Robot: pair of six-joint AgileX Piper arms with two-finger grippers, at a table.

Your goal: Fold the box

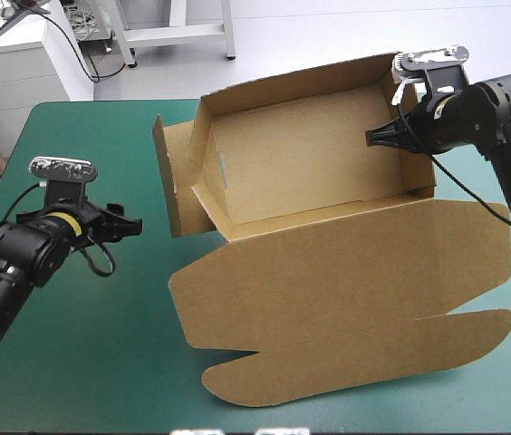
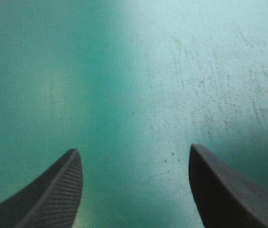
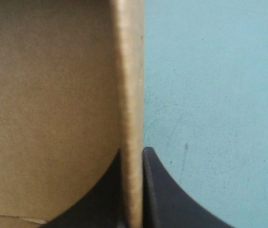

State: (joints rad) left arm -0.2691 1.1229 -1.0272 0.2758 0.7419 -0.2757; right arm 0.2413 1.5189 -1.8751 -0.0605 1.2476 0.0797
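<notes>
The brown box (image 1: 310, 163) stands as an open tray at the table's far middle, walls raised, its lid (image 1: 346, 272) lying flat toward the near edge. A side flap (image 1: 169, 177) sticks out at its left end. My right gripper (image 1: 384, 136) is at the box's right wall, shut on that wall's top edge; in the right wrist view the wall (image 3: 133, 95) runs up between the two black fingers (image 3: 160, 190). My left gripper (image 1: 129, 225) hovers over bare teal-green cover left of the box, open, nothing between its fingers (image 2: 53, 194).
Bare teal-green cover (image 1: 83, 362) lies left of and in front of the lid. The lid's rounded tuck flap (image 1: 364, 358) reaches near the table's front edge. A white cabinet (image 1: 20, 54) stands beyond the far left corner.
</notes>
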